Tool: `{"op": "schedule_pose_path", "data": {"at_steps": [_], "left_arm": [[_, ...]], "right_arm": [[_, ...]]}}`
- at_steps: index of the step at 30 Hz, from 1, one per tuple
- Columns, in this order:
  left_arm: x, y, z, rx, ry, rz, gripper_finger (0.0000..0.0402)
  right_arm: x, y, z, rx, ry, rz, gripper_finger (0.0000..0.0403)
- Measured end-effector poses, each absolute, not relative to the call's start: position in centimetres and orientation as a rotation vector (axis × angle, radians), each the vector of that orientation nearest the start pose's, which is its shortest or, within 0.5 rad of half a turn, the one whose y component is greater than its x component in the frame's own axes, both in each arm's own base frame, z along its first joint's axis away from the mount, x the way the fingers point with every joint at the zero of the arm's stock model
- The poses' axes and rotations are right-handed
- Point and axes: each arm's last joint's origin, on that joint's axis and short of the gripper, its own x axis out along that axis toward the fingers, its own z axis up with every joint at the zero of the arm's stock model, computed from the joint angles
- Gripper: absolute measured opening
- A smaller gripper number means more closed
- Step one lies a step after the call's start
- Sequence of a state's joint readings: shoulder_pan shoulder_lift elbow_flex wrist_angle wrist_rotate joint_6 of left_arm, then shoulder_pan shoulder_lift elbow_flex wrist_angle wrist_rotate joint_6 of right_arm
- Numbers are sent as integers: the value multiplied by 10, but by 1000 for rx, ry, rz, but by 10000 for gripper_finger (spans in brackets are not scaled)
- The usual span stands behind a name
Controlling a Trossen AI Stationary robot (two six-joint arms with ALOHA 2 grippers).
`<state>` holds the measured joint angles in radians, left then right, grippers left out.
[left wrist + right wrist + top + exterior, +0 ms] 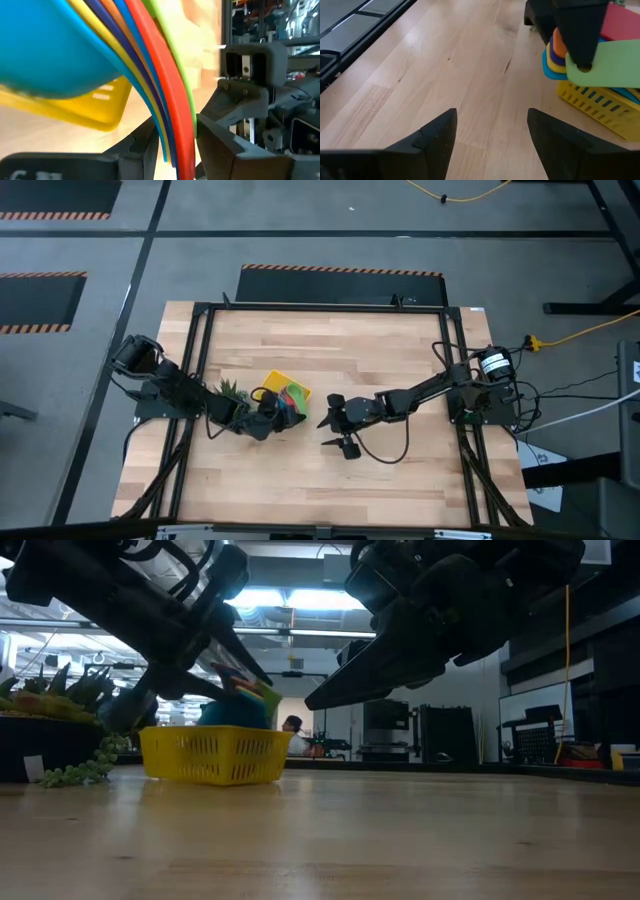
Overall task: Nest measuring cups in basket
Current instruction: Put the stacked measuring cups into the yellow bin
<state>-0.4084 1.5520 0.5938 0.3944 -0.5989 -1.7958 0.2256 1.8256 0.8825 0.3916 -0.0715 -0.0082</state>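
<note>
measuring cups nested in basket at centre-left of the high view (task looks nearly done), left gripper jaws closed on the handles, right gripper jaws apart, empty.

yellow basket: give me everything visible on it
The basket is small, square, bright yellow plastic, with low walls pierced by rows of slots. It sits upright and flat on the wooden table, left of centre, beside a small green plant. The nested measuring cups sit in it, handles sticking out over the rim. The left end effector is at those handles.
</note>
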Motion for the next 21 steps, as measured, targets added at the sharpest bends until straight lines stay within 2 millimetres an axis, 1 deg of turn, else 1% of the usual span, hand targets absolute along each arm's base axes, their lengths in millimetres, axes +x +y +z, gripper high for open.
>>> {"op": "schedule_pose_path", "data": {"at_steps": [9, 21], "left_arm": [[264, -100, 155, -1498, 231, 511, 118], [255, -120, 155, -1538, 298, 465, 115]], "right_arm": [[352, 83, 145, -51, 551, 292, 248], [352, 83, 145, -51, 550, 292, 248]]}}
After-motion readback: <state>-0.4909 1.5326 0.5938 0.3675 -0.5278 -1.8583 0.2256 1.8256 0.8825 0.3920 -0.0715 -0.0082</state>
